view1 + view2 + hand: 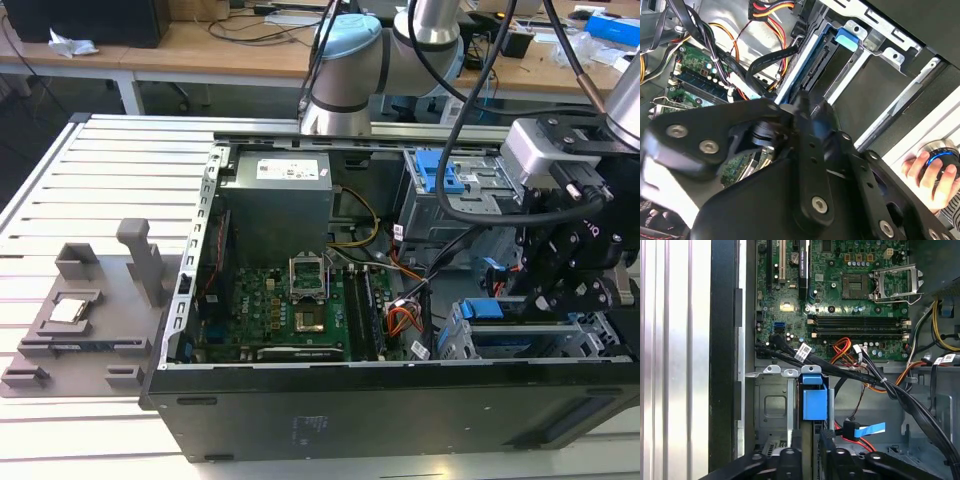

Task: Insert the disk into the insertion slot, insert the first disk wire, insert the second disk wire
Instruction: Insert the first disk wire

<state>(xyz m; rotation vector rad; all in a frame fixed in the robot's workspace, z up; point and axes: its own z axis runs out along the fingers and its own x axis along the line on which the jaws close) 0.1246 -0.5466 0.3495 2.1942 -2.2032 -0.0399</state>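
Note:
The disk point(815, 402), in its bright blue caddy, stands on edge in the insertion slot point(772, 412) of the silver drive cage point(520, 340) at the case's front corner, on the exterior view's right. My black gripper point(811, 442) hangs over that cage point(565, 290), its fingers point(790, 452) pressed on either side of the disk's top edge. The second wrist view shows the disk's connector end point(815, 65) and blue tab point(847, 39) bare. A red wire with a blue tab point(870, 430) lies loose beside the cage. Black wires point(850, 372) cross above it.
The open case point(330, 400) lies on a slatted table point(90, 180). A taller grey cage with a blue latch point(440, 180) stands behind the drive cage. A motherboard point(300, 310) fills the middle. A grey fixture point(90, 310) sits outside. A hand point(932, 175) holds a knob.

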